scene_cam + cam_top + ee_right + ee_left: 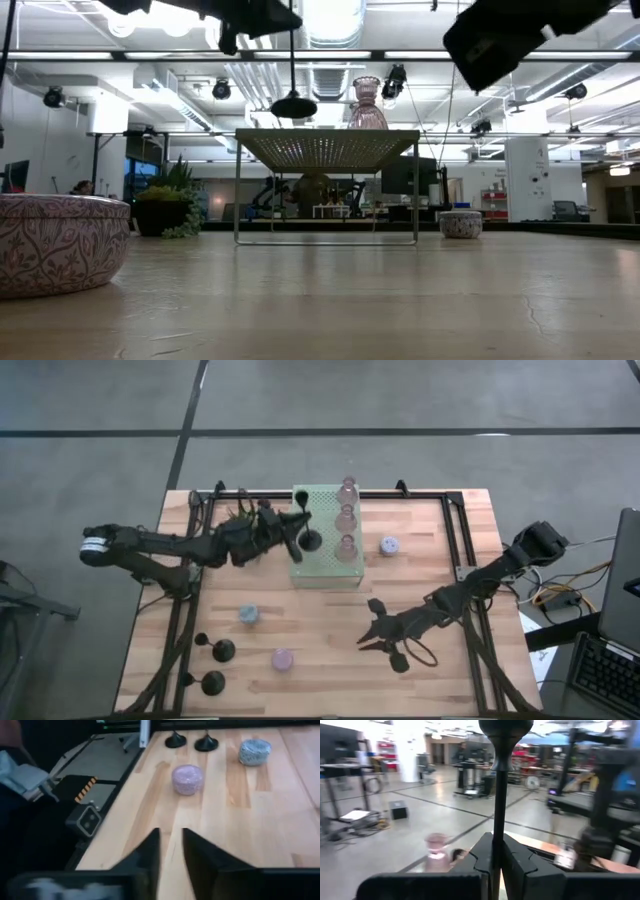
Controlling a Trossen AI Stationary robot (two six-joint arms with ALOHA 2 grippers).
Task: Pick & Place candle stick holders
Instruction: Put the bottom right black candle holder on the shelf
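My left gripper (292, 525) is shut on a black candle stick holder (311, 541), which hangs over the pale green board (325, 565). Three pink glass holders (346, 517) stand in a row on the board's right side. Two black holders (217, 665) stand on their round bases at the near left. A blue holder (248, 615) and a lavender one (283, 658) sit beside them; another blue one (388, 545) sits right of the board. My right gripper (368, 638) hovers low over bare wood at the near right, its fingers (150, 850) a narrow gap apart, nothing between them. My left gripper pinches the black holder's thin stem (499, 827) between its two fingers. The fingers come about level from the table's left and lie across the stem. The holder stands upright in the hold, its round base (293, 106) hanging clear above the board's top.
A small green potted plant (238, 512) stands at the far left, under my left arm. The board (327, 148) rests on thin legs above the table. A black frame rail (455, 540) runs along the table's edges. Bare wood lies between the board and the near edge.
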